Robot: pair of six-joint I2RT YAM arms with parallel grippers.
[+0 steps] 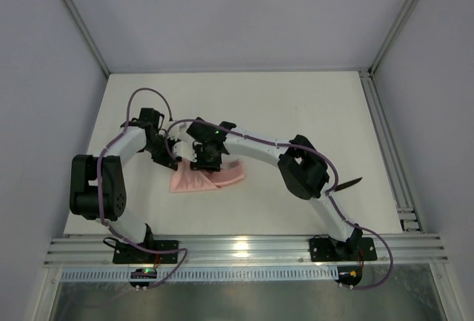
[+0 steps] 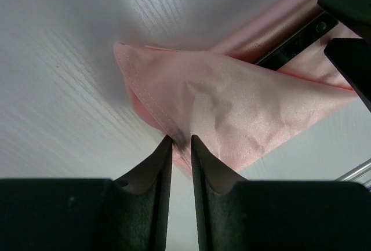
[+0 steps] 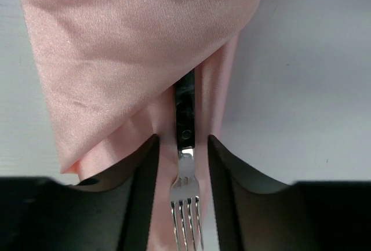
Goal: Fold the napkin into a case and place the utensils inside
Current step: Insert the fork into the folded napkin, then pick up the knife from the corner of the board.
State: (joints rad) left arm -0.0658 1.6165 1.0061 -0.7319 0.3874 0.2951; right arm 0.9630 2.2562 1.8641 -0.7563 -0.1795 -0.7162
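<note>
Right wrist, fork [image 3: 185, 199] tucked in folded pink napkin [image 3: 116, 48], right gripper [image 3: 182, 141] parted astride, left gripper [image 2: 181, 141] narrow.

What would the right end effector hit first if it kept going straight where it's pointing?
Most likely the napkin: its folded edge sits just ahead of the right end effector, while the fork lies between its open jaws. Clearance above the cloth is unclear.

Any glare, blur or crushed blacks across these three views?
Top view: hot glare spot on the near rail, light otherwise even. Left wrist: napkin weave sharp with a mild sheen, left claw soft and featureless black. Right wrist: fork tines glint but are sharp, right claw underexposed.
</note>
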